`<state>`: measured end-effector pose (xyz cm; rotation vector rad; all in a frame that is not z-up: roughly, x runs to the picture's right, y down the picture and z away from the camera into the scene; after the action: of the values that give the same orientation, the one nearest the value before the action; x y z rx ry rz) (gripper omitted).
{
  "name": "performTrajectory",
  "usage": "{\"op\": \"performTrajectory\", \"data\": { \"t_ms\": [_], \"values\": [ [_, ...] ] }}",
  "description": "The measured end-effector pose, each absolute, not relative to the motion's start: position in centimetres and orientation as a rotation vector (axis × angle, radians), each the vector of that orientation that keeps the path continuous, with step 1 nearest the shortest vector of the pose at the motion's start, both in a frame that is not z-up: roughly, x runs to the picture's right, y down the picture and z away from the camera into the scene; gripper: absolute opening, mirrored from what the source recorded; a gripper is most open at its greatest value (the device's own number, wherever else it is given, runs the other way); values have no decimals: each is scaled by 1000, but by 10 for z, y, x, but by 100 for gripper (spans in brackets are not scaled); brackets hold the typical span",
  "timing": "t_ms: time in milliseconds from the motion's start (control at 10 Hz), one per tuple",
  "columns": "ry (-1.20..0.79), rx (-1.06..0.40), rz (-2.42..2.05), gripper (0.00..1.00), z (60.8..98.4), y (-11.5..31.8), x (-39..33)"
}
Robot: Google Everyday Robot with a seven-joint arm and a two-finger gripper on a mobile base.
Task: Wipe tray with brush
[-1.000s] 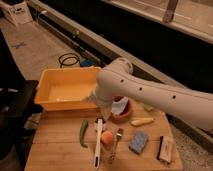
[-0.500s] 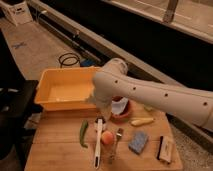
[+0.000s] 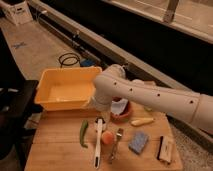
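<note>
Large deep rectangular yellow plastic tray (image 3: 50, 102) sits at the far-left corner of the wooden tabletop (image 3: 60, 152), and its inside looks bare. Long, slender white-handled brush (image 3: 98, 145) lies flat near the middle of the tabletop. It runs from the centre toward the near edge, well clear of the tray.

My fingers (image 3: 100, 119) hang off my white arm (image 3: 150, 97), which reaches in from the right edge. They are spread and sit high over the far end of the brush, just in front of the tray's near wall. The view is poor there, but they don't touch the brush and only hover above it. Nothing is pinched as far as I can see.

- Green chili-shaped vegetable (image 3: 83, 133): just left of the brush, about parallel to it.
- Round orange fruit (image 3: 107, 138): right against the brush handle, on its right side.
- Silver metal fork (image 3: 116, 145): just right of the fruit, pointing away from the near edge.
- Blue rectangular sponge (image 3: 138, 142): right of the fork.
- Short black-and-white block (image 3: 165, 148): by the near-right corner.
- Small brown bowl (image 3: 123, 117): behind the fork with something white inside, partly covered by my arm.
- Pale yellow elongated item (image 3: 142, 121): right of the bowl.
</note>
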<state>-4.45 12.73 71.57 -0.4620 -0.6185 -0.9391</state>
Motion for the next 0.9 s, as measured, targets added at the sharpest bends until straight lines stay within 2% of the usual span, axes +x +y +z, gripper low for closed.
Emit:
{"op": "performTrajectory", "data": {
  "t_ms": [600,900],
  "values": [
    [-810,-460,-993,80,748,150,-54],
    [-887,-443,-963,80,751,157,-56]
  ]
}}
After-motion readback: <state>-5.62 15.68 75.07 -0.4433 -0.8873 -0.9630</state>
